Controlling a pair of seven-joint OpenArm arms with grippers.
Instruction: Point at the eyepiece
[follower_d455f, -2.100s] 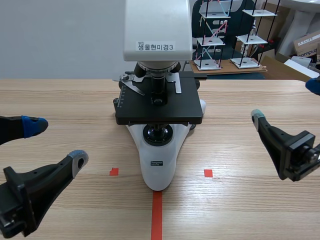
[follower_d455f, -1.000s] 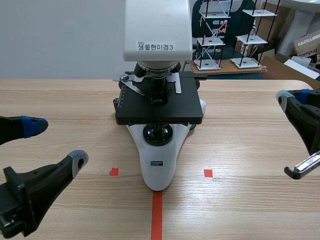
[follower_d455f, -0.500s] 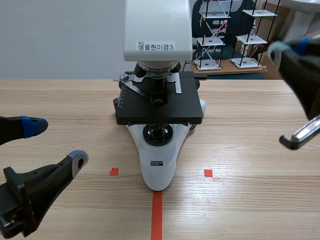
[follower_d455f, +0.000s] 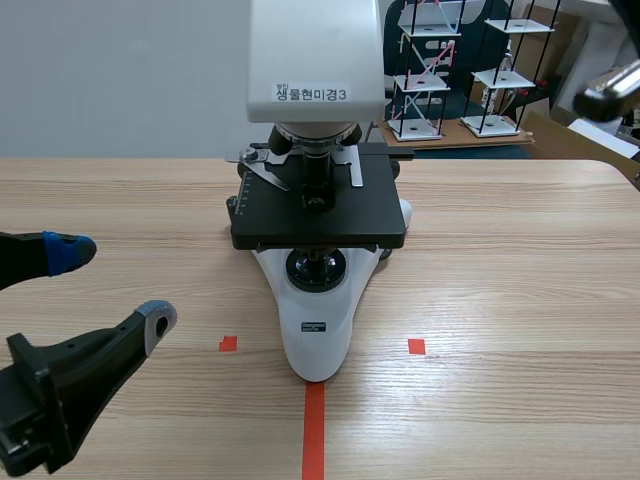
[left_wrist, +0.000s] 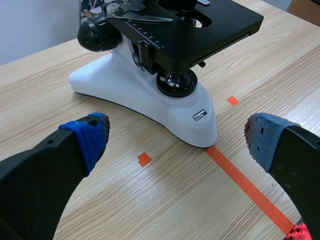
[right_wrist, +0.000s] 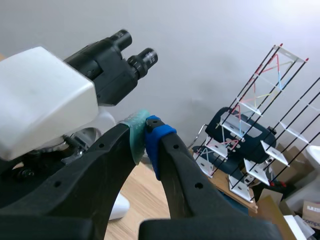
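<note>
Up high: right gripper closed just short of the eyepiece

Right gripper (right_wrist: 146, 134) is shut on nothing, its grey-green and blue pads (right_wrist: 136, 136) pressed together. The eyepiece (right_wrist: 134, 49), a black twin-tube pair on the white microscope (right_wrist: 42, 95) head, sits ahead of and above the tips, near but not touching. In the scene view only a sliver of the right arm (follower_d455f: 612, 88) shows at the upper right edge. Left gripper (left_wrist: 177, 135) is wide open and holds nothing; it hangs low over the table (follower_d455f: 500, 300), with the microscope base ahead of it. The microscope stands mid-table, its base nose at the end of the tape line (follower_d455f: 314, 430). Wire-frame models (follower_d455f: 424, 82) stand behind.
</note>
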